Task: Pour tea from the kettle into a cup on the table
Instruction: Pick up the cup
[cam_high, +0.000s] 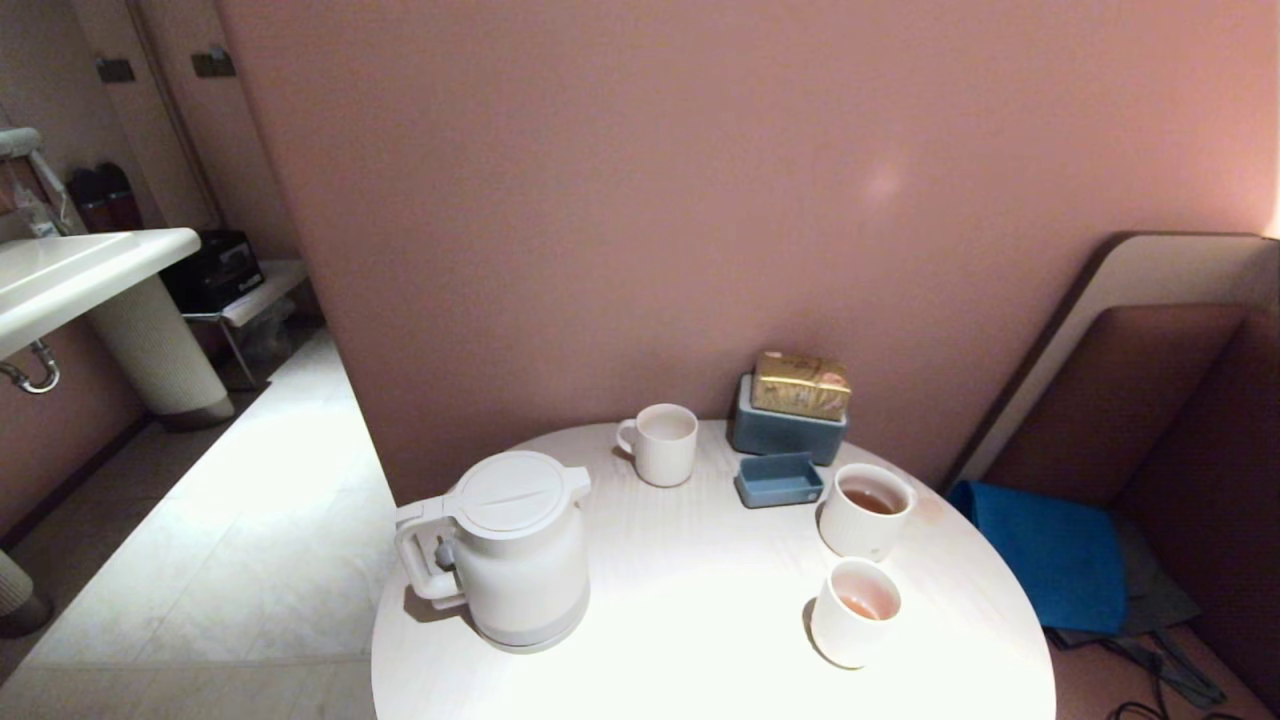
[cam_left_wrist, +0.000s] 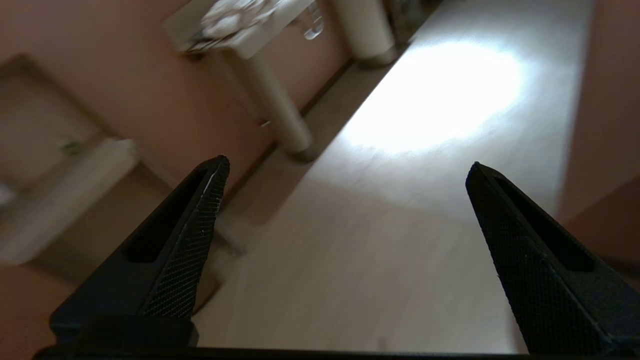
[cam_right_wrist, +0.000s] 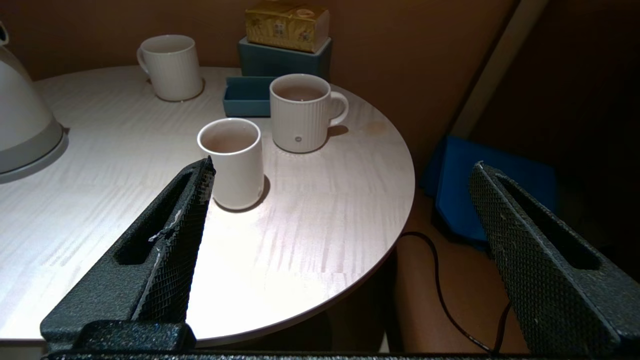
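The white kettle (cam_high: 515, 545) stands upright, lid shut, on the near left of the round white table (cam_high: 690, 620), its handle toward the left edge. The small plain cup (cam_high: 853, 612) sits near right with a little reddish tea (cam_high: 862, 606) in it. In the right wrist view the cup (cam_right_wrist: 232, 162) is just beyond one fingertip of my right gripper (cam_right_wrist: 342, 165), which hangs open and empty over the table's near right edge. The kettle's base (cam_right_wrist: 25, 130) shows at that view's side. My left gripper (cam_left_wrist: 347, 164) is open over the floor, away from the table.
A wider ribbed mug (cam_high: 865, 510) holding tea stands behind the small cup. A white mug (cam_high: 660, 443) sits at the back. A blue box with a gold packet (cam_high: 790, 420) and a blue tray (cam_high: 778, 480) are near the wall. A blue cushion (cam_high: 1050, 560) and a cable (cam_right_wrist: 445, 295) lie at right.
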